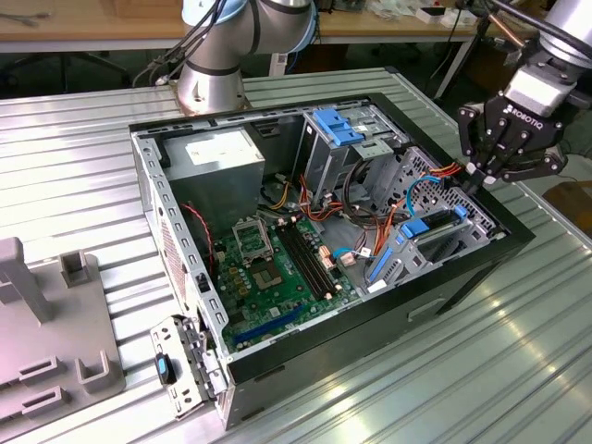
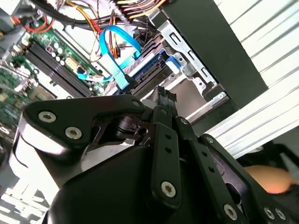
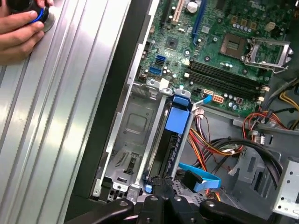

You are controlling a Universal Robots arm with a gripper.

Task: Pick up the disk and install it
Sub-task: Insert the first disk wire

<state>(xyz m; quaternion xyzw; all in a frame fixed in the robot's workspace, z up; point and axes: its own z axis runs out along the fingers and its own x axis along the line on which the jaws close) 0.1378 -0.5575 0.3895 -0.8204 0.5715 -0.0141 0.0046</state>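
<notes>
The disk [image 1: 427,225] stands on edge in the metal bay at the open computer case's side on the exterior view's right, its blue carrier [image 3: 177,120] along the upper edge. In the second wrist view its blue rail [image 2: 156,70] lies just beyond the fingertips. My gripper [image 1: 479,178] hangs over the case rim at the disk's outer end. Its fingers are shut together, with the tips [image 3: 162,183] at that end of the carrier. I cannot tell whether they touch it.
The case [image 1: 462,277] lies on a ribbed metal table [image 1: 518,370]. Inside are a motherboard [image 1: 277,268], a power supply [image 1: 217,153], a blue-latched drive cage [image 1: 338,125] and a blue cable [image 2: 112,42]. A person's hand [image 3: 18,28] rests on the table beside the case. A grey fixture [image 1: 46,324] stands at the exterior view's left.
</notes>
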